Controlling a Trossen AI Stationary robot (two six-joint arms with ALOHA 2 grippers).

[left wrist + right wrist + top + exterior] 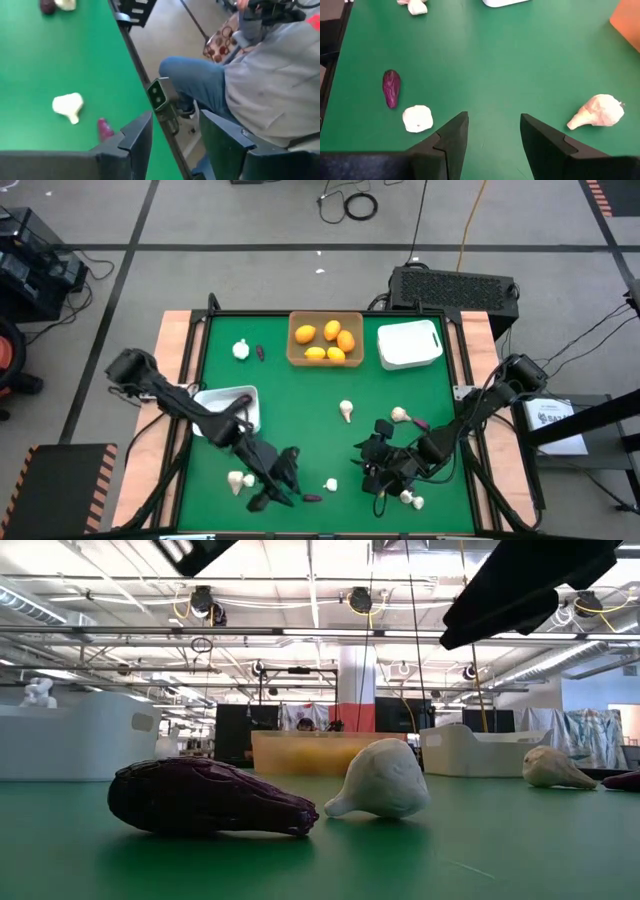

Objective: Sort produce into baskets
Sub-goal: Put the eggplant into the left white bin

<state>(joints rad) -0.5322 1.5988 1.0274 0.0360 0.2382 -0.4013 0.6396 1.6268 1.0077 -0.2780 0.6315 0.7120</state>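
Left tool (pixel 282 480): high view, fingers merge into a dark mass over the counter (pixel 300 430); gap between them unreadable there.

Right tool (pixel 378 463): same, dark cluster, finger spacing too small to tell from above.

Near-left white basket (pixel 244 396): left arm crosses it, most of its inside hidden.

Low view: both arms cut off by the top edge, only dark undersides show. Purple piece (pixel 629 780) clipped by the right edge. Tan basket (pixel 330 752) and far white basket (pixel 475 750) seen side-on, contents hidden.

Right wrist view: white basket (pixel 502 2) and tan basket (pixel 630 22) cut to corners.

Left wrist view: person (pixel 270 85) seated beyond the counter edge, cropped, blurred.
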